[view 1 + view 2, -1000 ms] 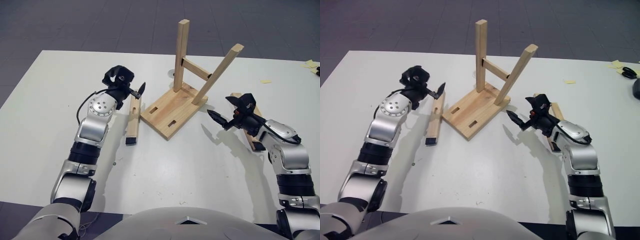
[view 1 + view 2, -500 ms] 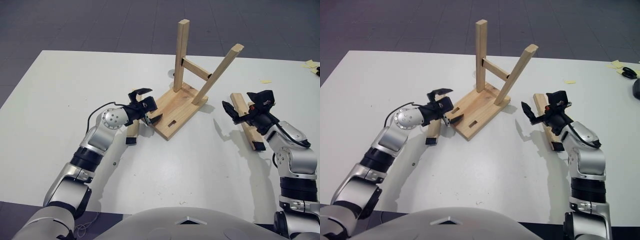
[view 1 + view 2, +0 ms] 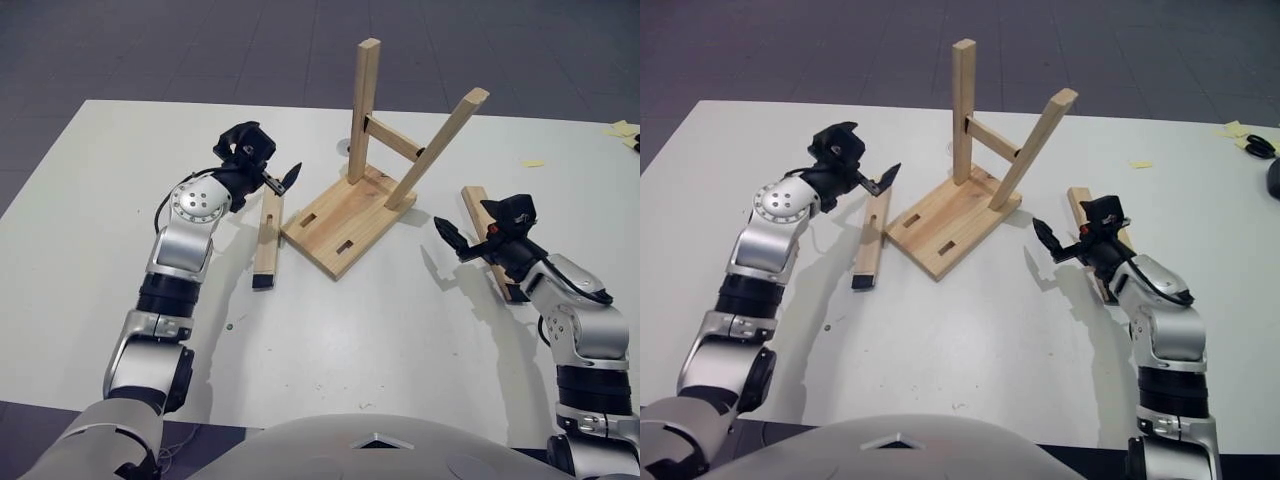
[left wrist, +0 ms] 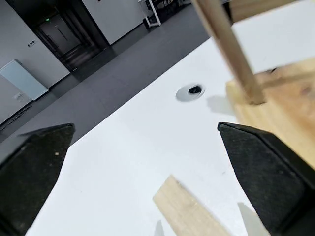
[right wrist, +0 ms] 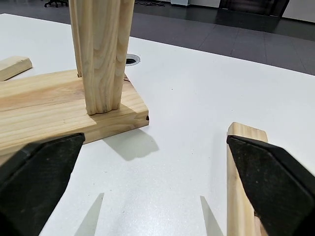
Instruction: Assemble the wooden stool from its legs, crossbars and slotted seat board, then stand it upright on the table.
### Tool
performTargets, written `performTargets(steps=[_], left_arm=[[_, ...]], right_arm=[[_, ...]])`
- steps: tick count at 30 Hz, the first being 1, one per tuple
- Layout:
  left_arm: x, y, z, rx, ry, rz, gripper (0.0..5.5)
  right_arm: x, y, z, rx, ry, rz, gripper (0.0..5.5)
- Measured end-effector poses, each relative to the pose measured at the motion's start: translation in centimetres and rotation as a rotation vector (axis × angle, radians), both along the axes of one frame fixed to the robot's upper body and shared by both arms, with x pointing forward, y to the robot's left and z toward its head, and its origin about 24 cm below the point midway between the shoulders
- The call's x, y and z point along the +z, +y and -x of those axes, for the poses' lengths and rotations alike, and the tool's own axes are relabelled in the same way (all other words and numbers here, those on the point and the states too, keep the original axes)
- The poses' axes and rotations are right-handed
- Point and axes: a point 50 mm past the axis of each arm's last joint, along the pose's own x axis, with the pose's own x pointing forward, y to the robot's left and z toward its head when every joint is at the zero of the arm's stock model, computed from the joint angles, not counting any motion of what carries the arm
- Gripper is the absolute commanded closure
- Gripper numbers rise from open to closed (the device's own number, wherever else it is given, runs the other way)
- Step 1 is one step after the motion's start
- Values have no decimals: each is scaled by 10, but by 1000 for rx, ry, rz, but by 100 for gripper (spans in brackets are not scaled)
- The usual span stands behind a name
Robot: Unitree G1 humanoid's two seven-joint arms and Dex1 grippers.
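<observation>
The slotted seat board (image 3: 338,226) lies flat mid-table with two legs (image 3: 362,108) standing in it, joined by a crossbar (image 3: 393,139). A loose leg (image 3: 266,239) lies left of the board. My left gripper (image 3: 268,166) hovers open over that leg's far end, nothing between its fingers (image 4: 34,162). A second loose leg (image 3: 487,232) lies right of the board. My right gripper (image 3: 480,224) is open just above it, pointing toward the board (image 5: 49,108), and its fingers (image 5: 270,177) hold nothing.
Yellow paper scraps (image 3: 531,162) lie at the table's far right, with scissors (image 3: 1255,143) and a dark object (image 3: 1272,175) at the edge. A cable hole (image 3: 342,146) sits behind the board. Bare white tabletop (image 3: 350,330) stretches along the near side.
My left gripper has swung back from the seat board's near corner to the far end of the left loose leg. My right gripper turned and shifted slightly toward the board.
</observation>
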Motion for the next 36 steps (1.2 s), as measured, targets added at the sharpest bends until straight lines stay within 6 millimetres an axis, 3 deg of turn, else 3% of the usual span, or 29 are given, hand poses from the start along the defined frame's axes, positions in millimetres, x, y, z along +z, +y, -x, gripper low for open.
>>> performTargets(steps=[4, 7, 12, 16, 21, 26, 32, 36], left_arm=[[-45, -5, 4, -129, 103, -252, 10], [-43, -13, 5, -249, 69, -333, 10], [-43, -19, 16, -316, 94, -278, 10], [-34, -23, 32, -355, 114, -203, 10], [-19, -32, 52, -386, 108, -148, 10], [-30, -37, 66, -326, 165, -70, 10], [-21, -20, 61, -172, 138, 43, 10], [18, 4, 38, 46, 42, 356, 10]], right_arm=[[2, 2, -2, 4, -11, 12, 13], [6, 3, -5, 14, -27, 13, 13], [2, -2, -3, 16, -3, 19, 13], [-7, -13, 3, -23, 27, 22, 13], [2, -30, 1, -97, -27, -40, 13], [17, -63, -7, -234, -88, -165, 13], [5, -114, 6, -320, 17, -100, 13], [-4, -128, 13, -314, 88, -37, 13]])
